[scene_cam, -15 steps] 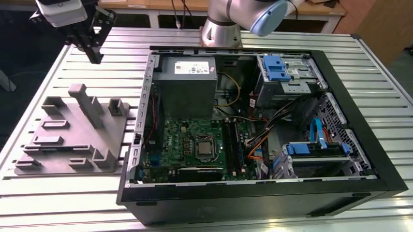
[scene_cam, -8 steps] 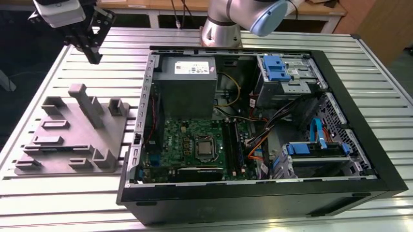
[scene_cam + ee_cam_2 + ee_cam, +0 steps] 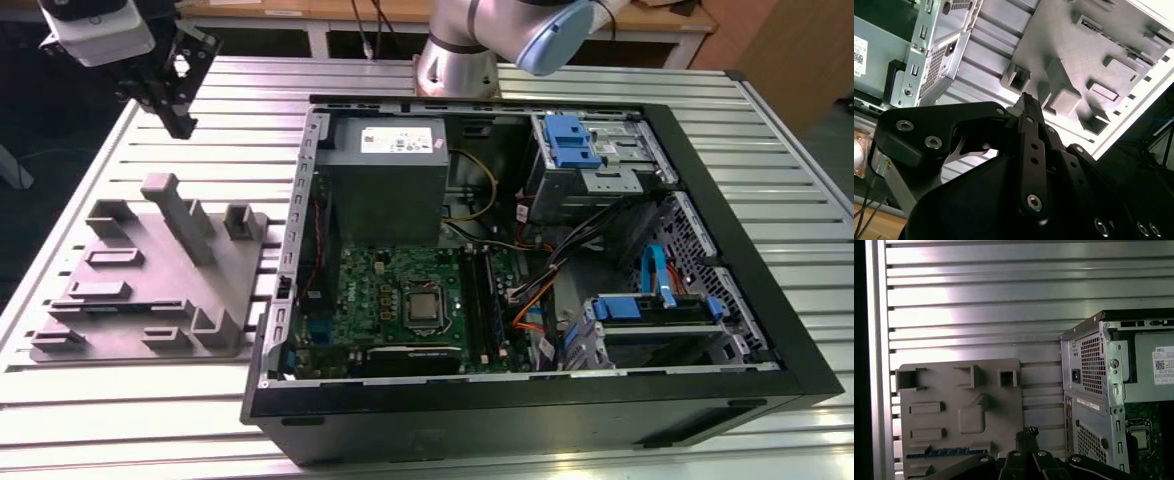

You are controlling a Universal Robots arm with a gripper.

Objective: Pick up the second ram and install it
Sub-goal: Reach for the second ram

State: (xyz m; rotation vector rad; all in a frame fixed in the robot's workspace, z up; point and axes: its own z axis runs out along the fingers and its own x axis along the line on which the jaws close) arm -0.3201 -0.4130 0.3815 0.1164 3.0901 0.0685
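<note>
- My claw (image 3: 176, 122) hangs over the table's far corner on the exterior view's left, above and beyond the grey fixture. Its fingers look drawn together, with nothing between them.
- The slatted table (image 3: 747, 130) carries everything. The open computer case (image 3: 534, 405) takes up most of it.
- The grey fixture (image 3: 140, 300) lies just beside the case on the exterior view's left. Its tall post (image 3: 180, 215) stands on the side nearest my claw and is the main thing in my way, I judge.
- Inside the case, the grey power supply (image 3: 380, 190) sits at the far end with the green motherboard (image 3: 374, 290) in front of it.
- The second ram (image 3: 946, 453) is, as I read it, the thin dark bluish strip lying edge-up in a slot of the fixture in the first wrist view, on the side away from the tall post.
- To pick it up well, I judge the fingers must be apart, square across the stick's thin sides and near its middle, coming straight down clear of the post.
- Orange cables (image 3: 527, 295) hang right beside the board.
</note>
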